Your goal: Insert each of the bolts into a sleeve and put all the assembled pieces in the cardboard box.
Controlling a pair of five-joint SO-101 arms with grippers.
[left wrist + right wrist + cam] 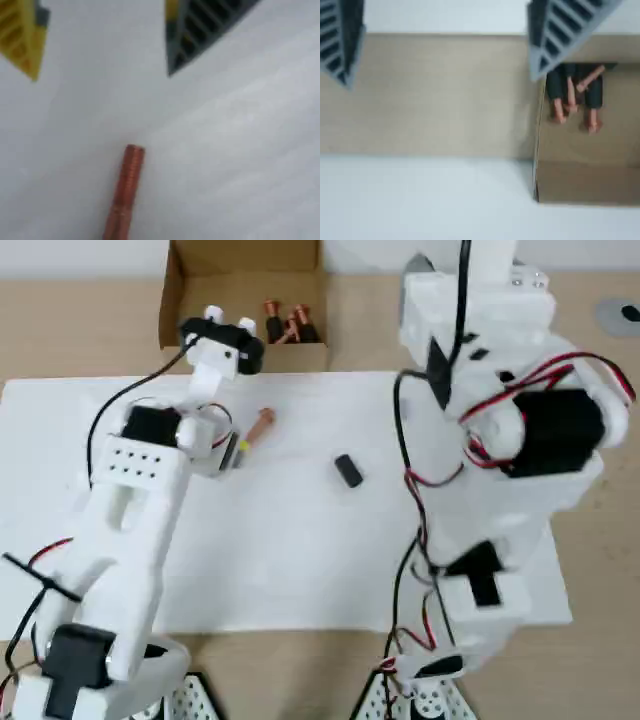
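Left gripper [100,75]: jaws spread wide, nothing held. Right gripper [440,80]: jaws also spread, empty, hanging off the right wall of the cardboard box [172,300], apart from it.

1 loose bolt [261,426] lies flat on the white sheet [300,570], on the arms' side of the box and near its front wall. 1 loose sleeve [347,470], black, lies farther out from the box than the bolt and off toward the right arm, well apart from the bolt. Assembled pieces [287,325] sit inside the box against its front wall, at least 2; exact count hard to tell.

Key relation: the bolt is just beside the left gripper's tips, on their box side, and not yet between them. Its long axis runs diagonally, far end aimed at the box, near end at the left gripper. In the left wrist view that axis crosses the jaws' closing line, so closing should catch it across the shaft. Left arm is clearly the nearer one to the bolt.

Judgement: step in hand is picking up the last bolt. The left gripper needs to go a little farther toward the box and lower before closing.
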